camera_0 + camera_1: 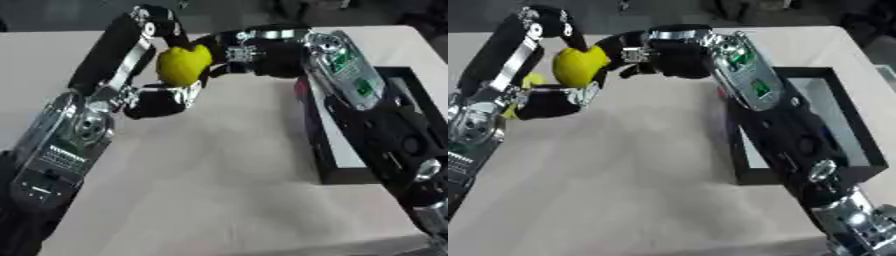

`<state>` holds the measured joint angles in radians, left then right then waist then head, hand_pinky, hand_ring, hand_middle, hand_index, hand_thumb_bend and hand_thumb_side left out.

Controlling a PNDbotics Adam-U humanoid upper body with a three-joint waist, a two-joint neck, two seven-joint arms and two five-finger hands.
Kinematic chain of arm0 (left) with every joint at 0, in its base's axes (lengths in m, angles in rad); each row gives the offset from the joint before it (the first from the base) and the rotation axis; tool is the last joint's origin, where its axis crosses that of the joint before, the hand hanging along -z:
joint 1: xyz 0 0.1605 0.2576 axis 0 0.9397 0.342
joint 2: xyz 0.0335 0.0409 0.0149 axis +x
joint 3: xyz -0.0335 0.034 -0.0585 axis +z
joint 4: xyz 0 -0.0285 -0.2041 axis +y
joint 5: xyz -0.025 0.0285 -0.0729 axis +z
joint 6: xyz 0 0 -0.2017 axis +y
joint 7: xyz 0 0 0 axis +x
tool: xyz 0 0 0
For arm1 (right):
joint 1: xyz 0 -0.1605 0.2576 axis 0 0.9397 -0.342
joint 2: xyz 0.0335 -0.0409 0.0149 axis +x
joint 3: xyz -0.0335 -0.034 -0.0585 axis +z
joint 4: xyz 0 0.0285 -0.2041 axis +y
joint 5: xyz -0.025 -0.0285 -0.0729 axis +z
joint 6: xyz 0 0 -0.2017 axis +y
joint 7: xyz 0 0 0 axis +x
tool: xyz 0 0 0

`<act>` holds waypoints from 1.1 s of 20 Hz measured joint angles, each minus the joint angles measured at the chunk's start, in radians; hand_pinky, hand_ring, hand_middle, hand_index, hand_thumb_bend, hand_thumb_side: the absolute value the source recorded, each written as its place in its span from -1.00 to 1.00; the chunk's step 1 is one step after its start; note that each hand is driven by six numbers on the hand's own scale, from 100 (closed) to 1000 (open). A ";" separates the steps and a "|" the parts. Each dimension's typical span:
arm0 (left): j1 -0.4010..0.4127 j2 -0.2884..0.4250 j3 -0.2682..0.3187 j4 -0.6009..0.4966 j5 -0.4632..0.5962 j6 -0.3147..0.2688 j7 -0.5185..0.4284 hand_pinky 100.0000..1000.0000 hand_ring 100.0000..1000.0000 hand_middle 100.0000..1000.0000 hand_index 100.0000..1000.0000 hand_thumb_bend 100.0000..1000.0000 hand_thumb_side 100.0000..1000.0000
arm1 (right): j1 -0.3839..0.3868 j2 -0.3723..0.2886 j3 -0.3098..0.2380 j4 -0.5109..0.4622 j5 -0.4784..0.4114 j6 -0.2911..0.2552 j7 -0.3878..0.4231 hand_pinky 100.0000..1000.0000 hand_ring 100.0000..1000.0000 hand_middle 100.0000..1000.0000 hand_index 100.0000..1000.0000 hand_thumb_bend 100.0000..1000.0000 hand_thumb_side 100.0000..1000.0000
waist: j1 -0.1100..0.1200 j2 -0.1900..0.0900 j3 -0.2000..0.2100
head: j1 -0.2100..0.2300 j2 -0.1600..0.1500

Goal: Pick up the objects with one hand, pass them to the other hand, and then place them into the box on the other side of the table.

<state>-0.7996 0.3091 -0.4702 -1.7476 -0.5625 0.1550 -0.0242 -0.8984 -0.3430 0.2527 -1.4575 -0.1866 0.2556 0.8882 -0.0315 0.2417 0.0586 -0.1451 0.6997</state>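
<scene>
No readable text, brand, number or sign anywhere. Left forearm (61, 155) has a panel of pale markings in rows, too blurred to make out as characters. Right forearm (750, 80) carries a green patch under a clear cover, with no legible characters on it.

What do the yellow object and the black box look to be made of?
Yellow object: matte, evenly coloured, rounded and pear-like, probably plastic or foam; real fruit can't be ruled out. Black box: thin, straight dark walls round a pale floor, likely plastic or painted board.
</scene>
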 measured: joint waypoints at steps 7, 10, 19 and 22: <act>-0.004 -0.001 -0.005 0.001 0.000 -0.004 -0.002 0.40 -0.05 -0.18 -0.25 -1.00 -1.00 | 0.000 -0.001 0.024 -0.031 -0.066 -0.013 0.012 1.00 1.00 1.00 1.00 -1.00 0.29 | 0.000 0.000 0.000 | -0.005 0.000; -0.007 -0.001 -0.005 0.001 0.000 -0.003 -0.003 0.40 -0.05 -0.18 -0.25 -1.00 -1.00 | 0.000 -0.005 0.032 -0.035 -0.083 -0.013 0.013 1.00 1.00 1.00 1.00 -1.00 0.29 | 0.000 0.000 0.000 | -0.006 0.000; -0.011 -0.001 -0.005 0.000 -0.002 -0.002 -0.004 0.40 -0.06 -0.18 -0.25 -1.00 -1.00 | 0.001 -0.013 0.045 -0.050 -0.107 -0.015 0.011 1.00 1.00 1.00 1.00 -1.00 0.31 | 0.000 0.000 -0.001 | -0.006 0.000; -0.011 -0.002 -0.005 0.001 -0.003 0.000 -0.006 0.39 -0.06 -0.19 -0.25 -1.00 -1.00 | 0.001 -0.014 0.050 -0.051 -0.113 -0.017 0.010 1.00 1.00 1.00 1.00 -1.00 0.30 | 0.000 0.000 -0.001 | -0.006 -0.001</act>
<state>-0.8109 0.3072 -0.4749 -1.7468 -0.5654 0.1546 -0.0301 -0.8972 -0.3573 0.3024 -1.5082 -0.2992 0.2389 0.8982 -0.0315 0.2417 0.0580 -0.1507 0.6987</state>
